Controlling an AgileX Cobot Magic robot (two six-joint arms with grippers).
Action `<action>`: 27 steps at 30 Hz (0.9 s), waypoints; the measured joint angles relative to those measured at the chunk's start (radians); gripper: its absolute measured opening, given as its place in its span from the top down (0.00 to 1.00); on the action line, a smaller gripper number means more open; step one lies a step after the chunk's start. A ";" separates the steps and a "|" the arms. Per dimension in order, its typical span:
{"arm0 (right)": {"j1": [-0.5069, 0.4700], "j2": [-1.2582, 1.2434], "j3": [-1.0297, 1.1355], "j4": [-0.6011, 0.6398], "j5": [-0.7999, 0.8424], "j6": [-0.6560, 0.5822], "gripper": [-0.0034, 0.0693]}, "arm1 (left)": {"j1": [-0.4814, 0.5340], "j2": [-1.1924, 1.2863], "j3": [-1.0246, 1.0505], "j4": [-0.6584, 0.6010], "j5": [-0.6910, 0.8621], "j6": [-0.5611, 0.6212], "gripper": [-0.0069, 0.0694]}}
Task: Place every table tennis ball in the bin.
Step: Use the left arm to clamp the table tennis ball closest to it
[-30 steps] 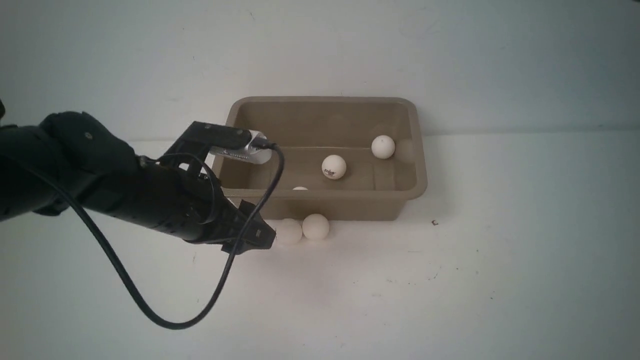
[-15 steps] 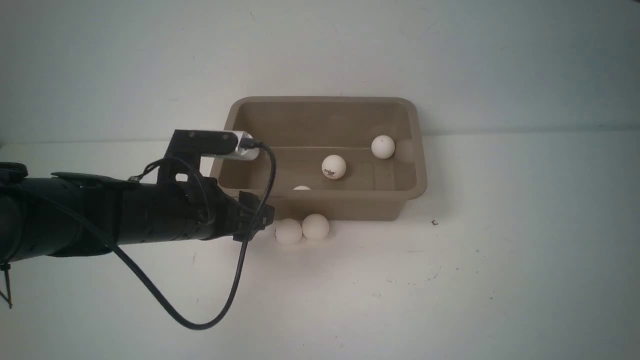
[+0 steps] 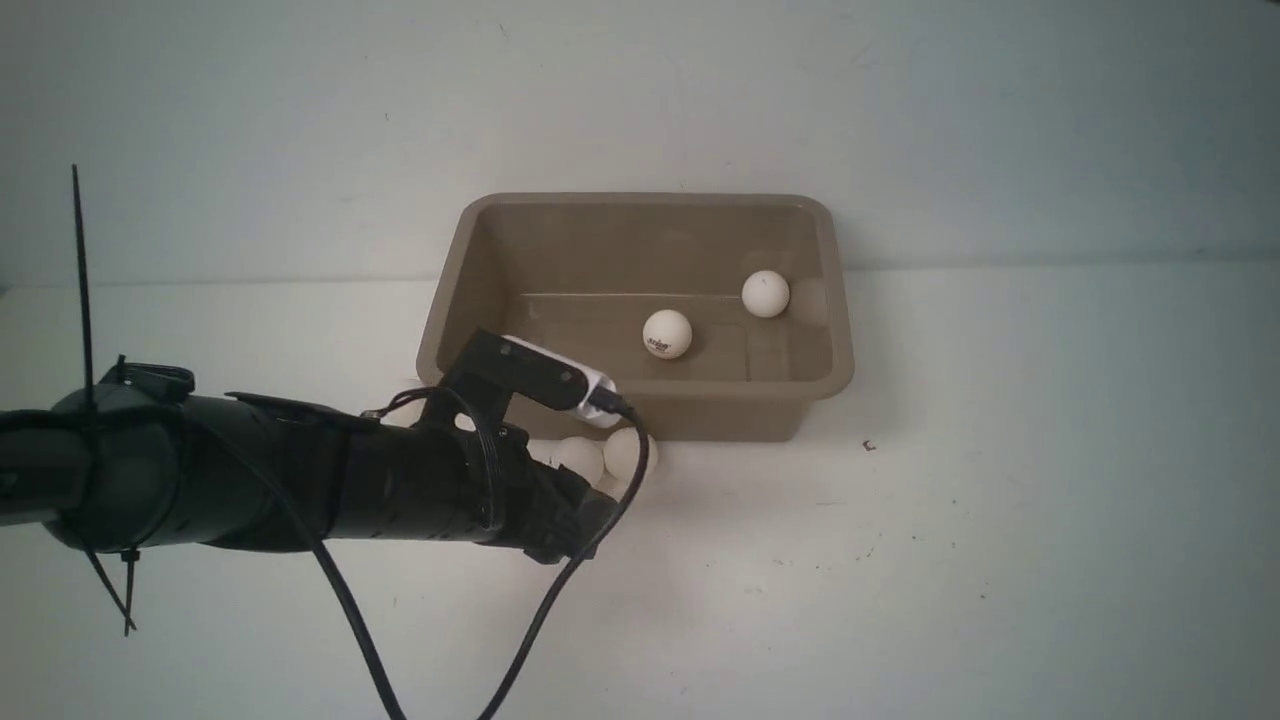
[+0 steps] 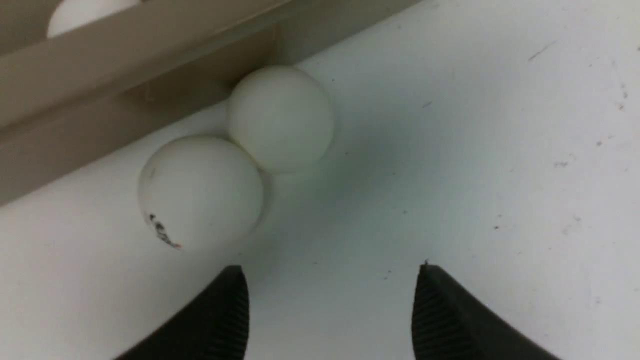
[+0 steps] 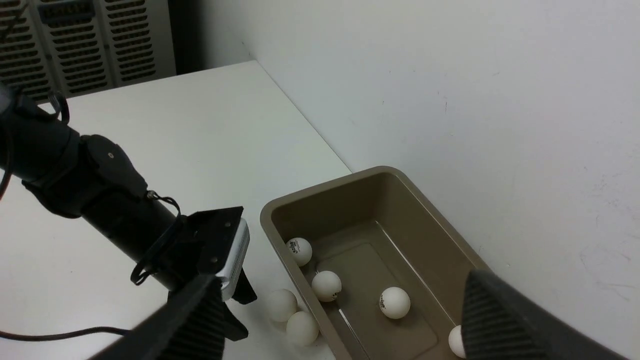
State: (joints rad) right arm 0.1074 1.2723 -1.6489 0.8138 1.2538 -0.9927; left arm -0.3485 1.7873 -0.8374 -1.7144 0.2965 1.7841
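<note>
The taupe bin (image 3: 640, 198) stands at the back of the white table. In the front view two table tennis balls (image 3: 667, 333) (image 3: 766, 294) show inside it; the right wrist view shows several inside (image 5: 326, 286). Two more balls (image 4: 200, 192) (image 4: 280, 117) lie touching on the table against the bin's near wall (image 4: 100, 90). My left gripper (image 4: 330, 270) is open and empty, low over the table just short of these two balls. It also shows in the front view (image 3: 585, 505). My right gripper (image 5: 342, 277) is open and empty, high up, off to the right of the bin.
A black cable (image 3: 540, 620) loops from the left wrist down over the table's front. A white wall rises right behind the bin. A vented cabinet (image 5: 75, 40) stands beyond the table's far left end.
My left arm has swung from beside the bin's left wall down and right. Its gripper now sits low in front of the two outside balls. The balls have not moved.
</note>
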 joint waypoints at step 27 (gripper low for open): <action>0.000 0.000 0.000 0.001 0.000 0.000 0.16 | 0.000 0.170 -0.123 -0.004 -0.043 0.072 0.41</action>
State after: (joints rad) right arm 0.1074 1.2723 -1.6489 0.8146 1.2538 -0.9927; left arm -0.3486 1.9571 -0.9605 -1.7181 0.2538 1.8562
